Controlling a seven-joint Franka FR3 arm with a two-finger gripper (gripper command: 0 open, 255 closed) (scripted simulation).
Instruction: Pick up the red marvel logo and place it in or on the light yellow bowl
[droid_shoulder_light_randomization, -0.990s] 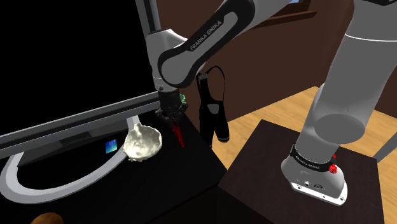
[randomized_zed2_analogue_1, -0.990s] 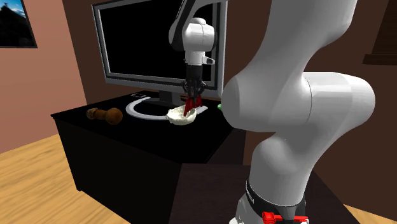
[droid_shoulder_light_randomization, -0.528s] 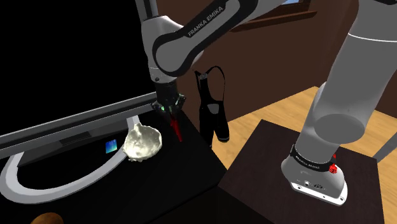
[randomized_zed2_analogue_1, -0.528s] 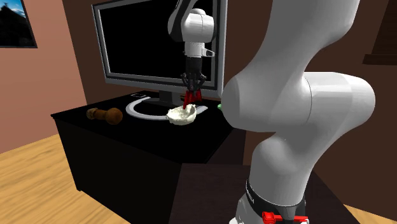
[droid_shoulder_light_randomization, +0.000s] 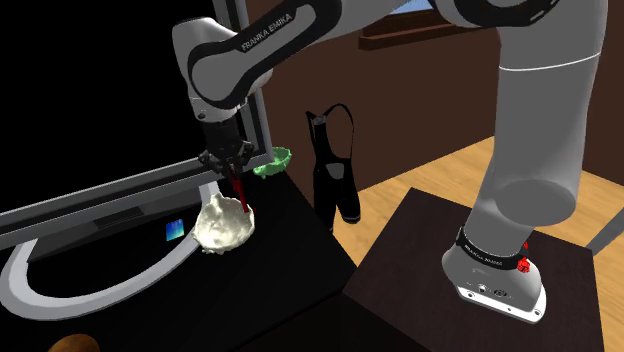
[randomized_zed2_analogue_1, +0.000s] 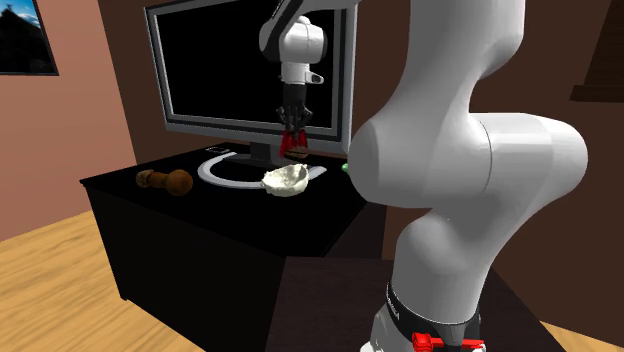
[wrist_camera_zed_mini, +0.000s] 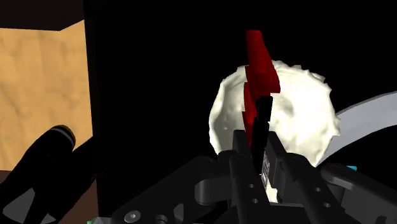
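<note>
Black desk (droid_shoulder_light_randomization: 292, 272), cream rough-surfaced bowl (droid_shoulder_light_randomization: 221, 226) resting on it, thin red logo piece (droid_shoulder_light_randomization: 239, 196) hanging upright over the bowl, its top clamped between the closed fingers of the all-black gripper (droid_shoulder_light_randomization: 231, 173), dark-screened monitor (randomized_zed2_analogue_1: 229, 72) behind.

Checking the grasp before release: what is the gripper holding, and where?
The gripper clasps the red logo by its upper end, above the pale bowl.

Logo (droid_shoulder_light_randomization: 238, 194) above bowl (droid_shoulder_light_randomization: 222, 226), monitor (randomized_zed2_analogue_1: 225, 70) behind both
</note>
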